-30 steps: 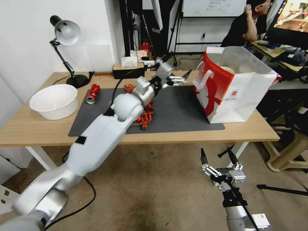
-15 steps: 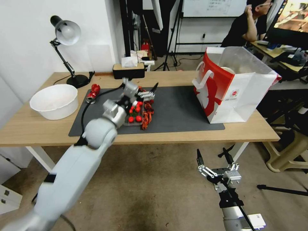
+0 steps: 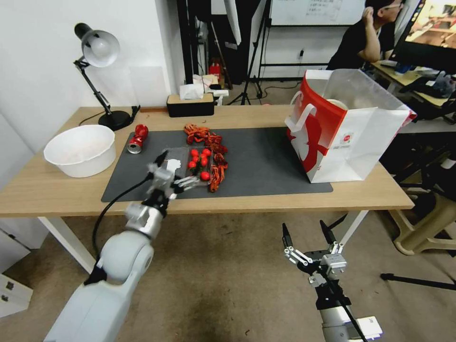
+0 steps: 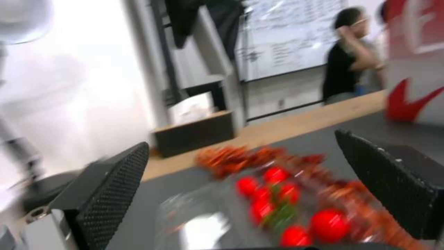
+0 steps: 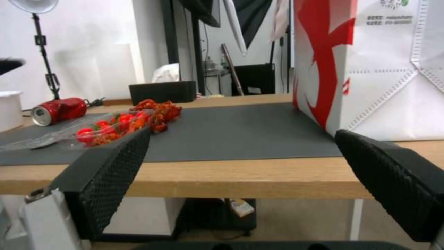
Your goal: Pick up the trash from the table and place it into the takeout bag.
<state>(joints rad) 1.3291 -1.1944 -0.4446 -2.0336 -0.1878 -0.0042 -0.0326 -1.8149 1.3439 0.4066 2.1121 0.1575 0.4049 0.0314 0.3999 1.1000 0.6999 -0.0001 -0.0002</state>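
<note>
can [image 3: 137, 138] left of leftovers [image 3: 205, 156], takeout bag [image 3: 339, 128] right

Lab: whiteboard [image 3: 313, 10], tripods [image 3: 247, 71]

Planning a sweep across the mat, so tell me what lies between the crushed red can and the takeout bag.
In the head view, between the crushed red can and the takeout bag lie red leftovers on the dark mat, then bare mat.

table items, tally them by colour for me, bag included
Red: 1, the crushed red can
Red and white: 1, the takeout bag
White: 1, the bowl
Black: 2, the desk lamp and the tissue box
Red and orange: 1, the food scraps with a clear wrapper
Total: 6
</note>
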